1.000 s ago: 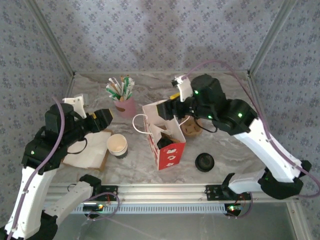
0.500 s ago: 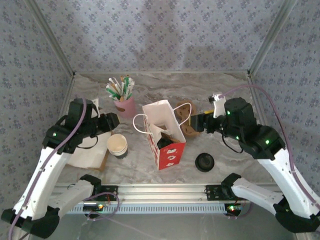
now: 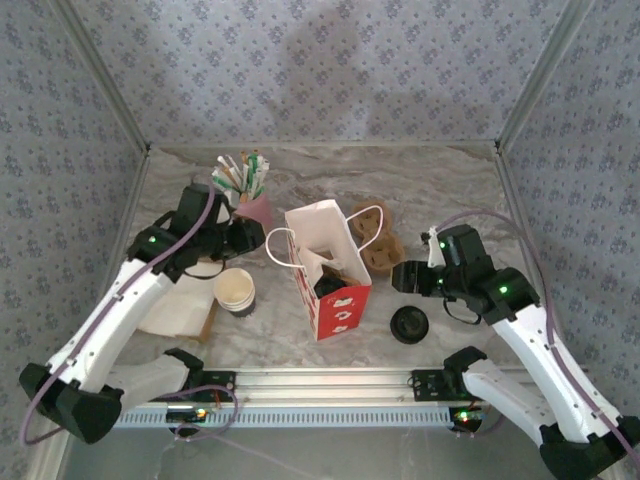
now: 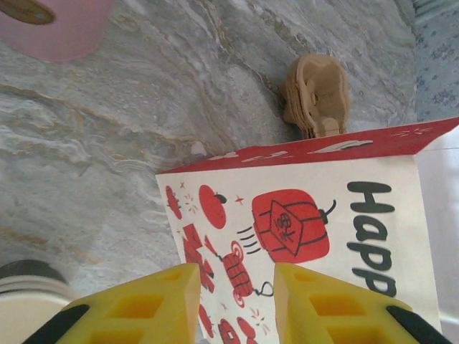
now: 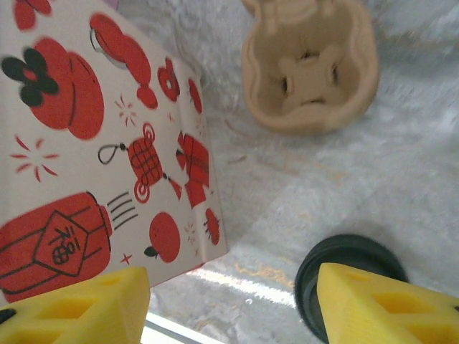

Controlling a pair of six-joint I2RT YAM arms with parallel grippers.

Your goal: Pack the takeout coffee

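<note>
Left gripper, narrow and empty, is hovering beside bag, risking tipping it; right gripper is gaping empty.

The surface looks like smooth, veined grey marble. The bag is matt white paper with red print. The cup tray is rough tan moulded pulp. The lid is black plastic with a slight sheen. The fingers are matt yellow plastic.
</note>
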